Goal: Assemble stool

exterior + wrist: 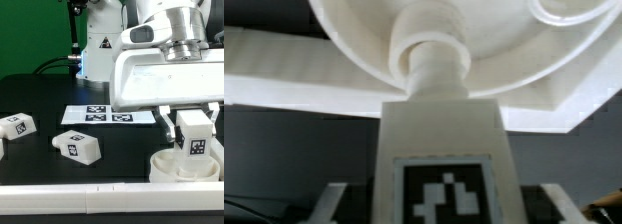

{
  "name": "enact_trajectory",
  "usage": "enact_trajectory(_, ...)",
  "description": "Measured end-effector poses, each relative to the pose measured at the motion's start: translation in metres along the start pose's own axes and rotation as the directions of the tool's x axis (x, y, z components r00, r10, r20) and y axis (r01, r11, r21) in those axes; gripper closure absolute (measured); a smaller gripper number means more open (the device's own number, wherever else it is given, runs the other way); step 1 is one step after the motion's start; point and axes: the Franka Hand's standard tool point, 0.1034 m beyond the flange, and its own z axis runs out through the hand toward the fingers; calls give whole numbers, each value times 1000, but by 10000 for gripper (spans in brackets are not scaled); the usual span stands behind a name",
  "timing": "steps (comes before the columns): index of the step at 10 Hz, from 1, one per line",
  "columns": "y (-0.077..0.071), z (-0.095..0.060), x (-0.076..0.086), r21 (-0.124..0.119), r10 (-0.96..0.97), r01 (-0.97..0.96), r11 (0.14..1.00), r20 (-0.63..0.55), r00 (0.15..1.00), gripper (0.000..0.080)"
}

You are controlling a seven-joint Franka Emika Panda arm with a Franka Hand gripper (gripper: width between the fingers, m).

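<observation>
A white ledge [80, 190] is running along the near edge of the black tabletop [125, 150]. Just behind it, at the exterior view's right, the stool's round white seat [162, 168] is lying flat on the tabletop.

One chunky white leg, the held leg [196, 138], is standing upright over the seat with its black-and-white tag facing the camera. The fingers [172, 118] are pinching it from both sides. The wrist view is looking along the held leg [446, 150] toward the seat [375, 50]. The leg's round peg is meeting a socket there, but how deep it is sitting cannot be told.

The broad white hand of the robot arm [160, 75] is hanging directly above and is blocking the tabletop behind it.

Further back, well apart from the seat, two more legs are lying on their sides. The nearer loose leg [78, 146] is resting around the middle, and the farther loose leg [17, 126] is sitting at the exterior view's left edge. Each is showing a square tag.

Behind them the marker board [100, 115] is lying flat — partly hidden at one end by the robot hand.

Counting up: three legs, one seat, one marker board.
</observation>
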Motion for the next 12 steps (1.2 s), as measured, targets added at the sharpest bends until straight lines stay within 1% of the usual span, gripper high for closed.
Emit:
enact_trajectory(3,0,2,-9,-1,-7,7,1000,5,1000,466)
enact_trajectory(5,0,3,-18,-3,-9,9,1000,13,1000,466)
enact_trajectory(8,1,4,-18,0,-9,9,1000,28,1000,466)
enact_trajectory(9,1,4,-19,0,-9,9,1000,33,999,363)
enact_trajectory(10,1,5,-20,1,-9,9,1000,36,999,234)
enact_trajectory(11,1,5,-21,7,-4,4,1000,75,997,234)
enact_trajectory(12,4,2,-18,11,27,-29,1000,142,990,166)
